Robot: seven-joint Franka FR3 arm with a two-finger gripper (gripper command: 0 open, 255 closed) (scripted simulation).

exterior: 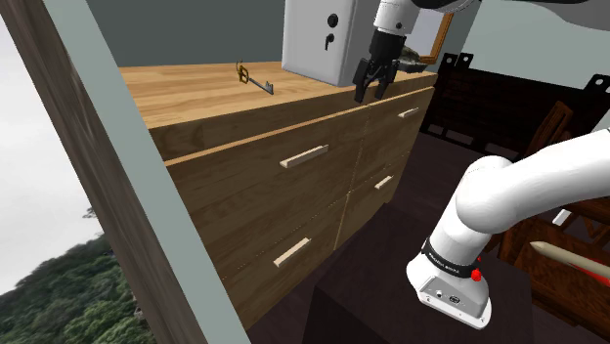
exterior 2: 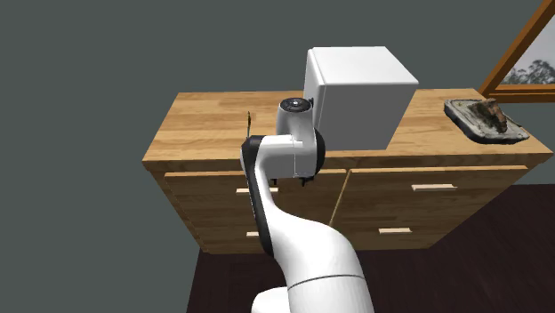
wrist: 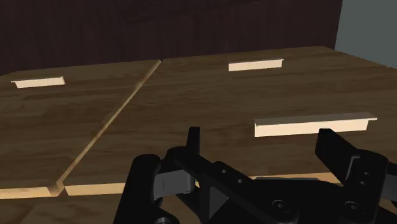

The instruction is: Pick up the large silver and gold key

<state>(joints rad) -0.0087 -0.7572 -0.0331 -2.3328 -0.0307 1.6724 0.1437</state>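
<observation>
wooden counter with drawers below, white arm reaching to its front edge. white box stands on top. jaws spread, holding nothing, just in front of the white box at the counter's front lip, facing down the drawer fronts. key stands on its thin edge on top, on the shoulder view's left of the white box, well apart from the jaws. likely risks: swinging over clips the box corner or the lip; thin key gets nudged or slips if the jaws land off-centre.
</observation>
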